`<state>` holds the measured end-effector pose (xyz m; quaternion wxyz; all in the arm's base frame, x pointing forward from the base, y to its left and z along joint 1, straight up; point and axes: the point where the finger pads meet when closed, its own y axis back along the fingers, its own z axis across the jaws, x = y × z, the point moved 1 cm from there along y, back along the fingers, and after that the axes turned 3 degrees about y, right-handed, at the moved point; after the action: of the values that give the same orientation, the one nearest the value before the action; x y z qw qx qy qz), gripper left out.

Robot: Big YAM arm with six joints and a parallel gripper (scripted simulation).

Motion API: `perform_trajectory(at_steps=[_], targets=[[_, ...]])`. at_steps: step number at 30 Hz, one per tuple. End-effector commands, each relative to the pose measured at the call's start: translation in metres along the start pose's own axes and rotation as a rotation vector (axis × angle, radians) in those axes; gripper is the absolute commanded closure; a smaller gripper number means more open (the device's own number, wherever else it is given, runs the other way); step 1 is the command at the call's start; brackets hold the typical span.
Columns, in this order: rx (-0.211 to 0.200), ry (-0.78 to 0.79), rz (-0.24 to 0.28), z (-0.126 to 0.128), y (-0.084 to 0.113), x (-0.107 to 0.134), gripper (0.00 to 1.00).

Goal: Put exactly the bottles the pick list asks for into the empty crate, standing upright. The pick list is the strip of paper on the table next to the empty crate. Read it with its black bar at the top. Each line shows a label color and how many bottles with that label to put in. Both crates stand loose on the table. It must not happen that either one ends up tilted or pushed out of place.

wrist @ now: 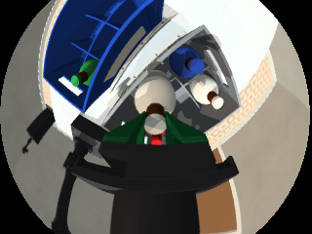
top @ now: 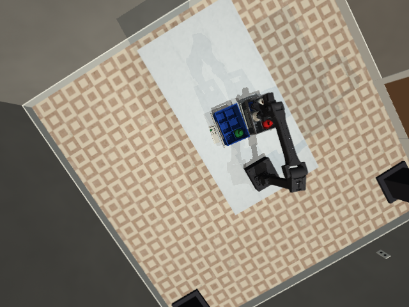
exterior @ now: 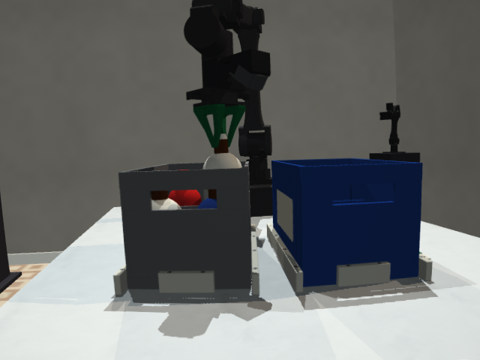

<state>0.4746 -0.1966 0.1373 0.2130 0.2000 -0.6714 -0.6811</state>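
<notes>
The gripper [top: 259, 111] [exterior: 221, 145] [wrist: 155, 115] is closed on the brown neck of a white-shouldered bottle [top: 256, 116] [exterior: 222, 160] [wrist: 155, 96], which it holds upright at the gray crate [top: 247, 119] [exterior: 186, 240] [wrist: 225, 68], the bottle's rounded shoulder standing above the crate's rim and its lower part hidden behind the wall in the exterior view; in that same crate are a red bottle [top: 268, 123] [exterior: 184, 196] [wrist: 156, 140], a blue bottle [exterior: 208, 203] [wrist: 184, 61] and another white bottle [top: 261, 102] [exterior: 166, 204] [wrist: 205, 89]; the blue crate [top: 236, 140] [exterior: 360, 232] [wrist: 99, 78] stands just beside the gray one on the white desk [top: 185, 66] [exterior: 77, 329] [wrist: 244, 24], with a green bottle [top: 238, 133] [wrist: 88, 73] upright in a corner compartment; the pick list [top: 215, 135] lies by the blue crate's outer side, away from the gray crate, and shows a green mark and small dark marks, too small to read as counts; pale panels show on the crates' walls, and no brand or wording on them can be made out; the bottles' labels are too hidden to read, so the colors named here are those of shoulders and tops.
</notes>
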Motion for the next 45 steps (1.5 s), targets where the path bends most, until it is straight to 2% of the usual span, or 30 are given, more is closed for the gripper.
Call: perform_trajectory(at_steps=[1,11,19,20,26,38,45], targets=[[0.084,0.001,-0.055,-0.009,0.072,-0.003,1.00],[0.084,0.001,-0.055,-0.007,0.076,-0.003,1.00],[0.136,0.001,-0.089,-0.013,0.083,-0.008,1.00],[0.019,0.000,-0.013,-0.003,0.083,-0.001,1.00],[0.019,0.000,-0.013,0.002,0.108,0.001,1.00],[0.019,0.000,-0.013,-0.002,0.128,-0.002,1.00],[0.019,0.000,-0.013,-0.010,0.154,-0.007,1.00]])
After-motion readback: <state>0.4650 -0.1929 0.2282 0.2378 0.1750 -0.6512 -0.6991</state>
